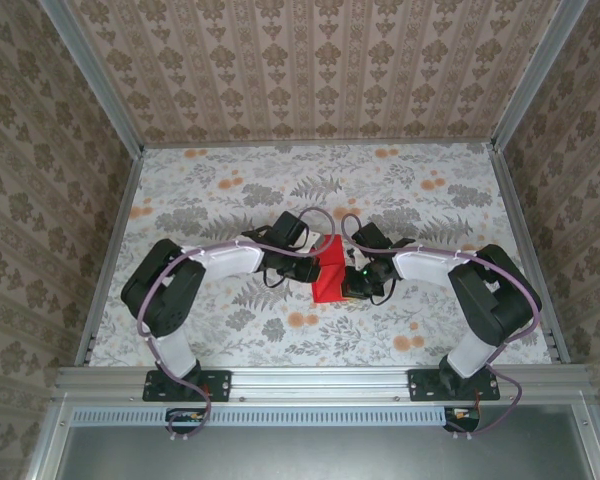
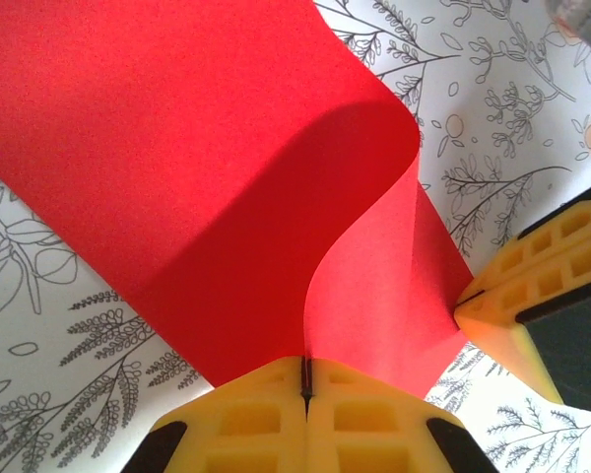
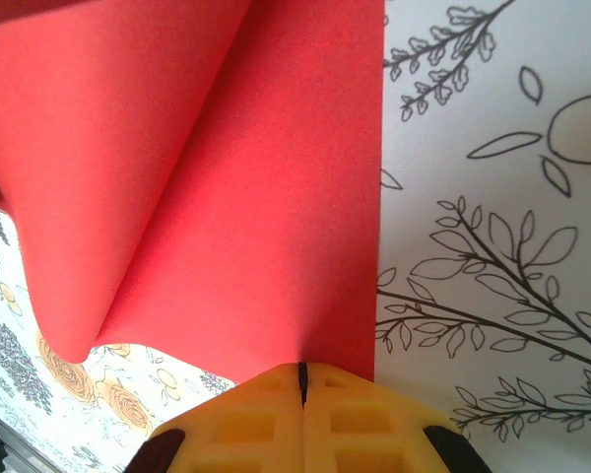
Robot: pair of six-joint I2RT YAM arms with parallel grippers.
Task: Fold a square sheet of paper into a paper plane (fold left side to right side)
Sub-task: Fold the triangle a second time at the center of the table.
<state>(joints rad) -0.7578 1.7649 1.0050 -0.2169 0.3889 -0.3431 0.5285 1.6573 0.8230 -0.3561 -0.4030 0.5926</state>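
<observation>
- Left gripper: the yellow fingers are pressed together with only a hairline seam between them, pinching the edge of the square sheet of paper.
- Right gripper: same story, pads closed tight on another edge of the sheet, with red running straight out from the seam.
- In the left wrist view one right-gripper finger sits just at the sheet's right side, touching or nearly touching the paper; I can't tell which.
- The sheet is not flat. In the left wrist view it bows up from the pinch in an S-curve, the raised flap throwing a shadow on the layer below. In the right wrist view the left part rolls over into a soft loop, while the right edge is straight and lies along the tablecloth.
- Only the red face is visible.
- From above, the sheet lies mid-table between the two grippers. Its longer run goes far to near, slightly tilted, with a short near edge facing the bases. No dart shape and no sharp crease are visible.
- Left arm: elbow out left, forearm reaching in toward centre, wrist low over the cloth.
- Right arm: mirrored, elbow out right, forearm reaching in, with the wrists close together on either side of the paper.
</observation>
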